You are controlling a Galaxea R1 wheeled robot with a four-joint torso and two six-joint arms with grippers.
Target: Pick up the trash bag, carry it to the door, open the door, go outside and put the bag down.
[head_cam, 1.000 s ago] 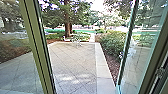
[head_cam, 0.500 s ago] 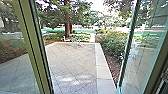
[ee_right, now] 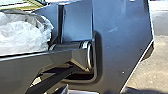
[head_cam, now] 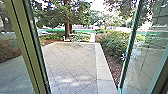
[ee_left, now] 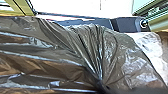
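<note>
At the doorway's left edge stands a greenish frame [head_cam: 22, 45]. My left claw [ee_left: 101, 86] is clamped on the trash bag [ee_left: 62, 52], at its gathered neck. Ahead lies paving [head_cam: 72, 62]; rightward, a glass pane [head_cam: 147, 62]. My right claw's state, I cannot tell.

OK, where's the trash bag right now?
The trash bag is close to the left wrist camera, its gathered folds beside the robot's dark plate.

The tall, straight door frame [head_cam: 28, 47] is olive green with black stripes. Dark diagonal lines criss-cross the flat, pale grey slab paving [head_cam: 70, 62]. The gathered plastic trash bag [ee_left: 62, 50] seems smoky brown, streaked silvery white.
</note>
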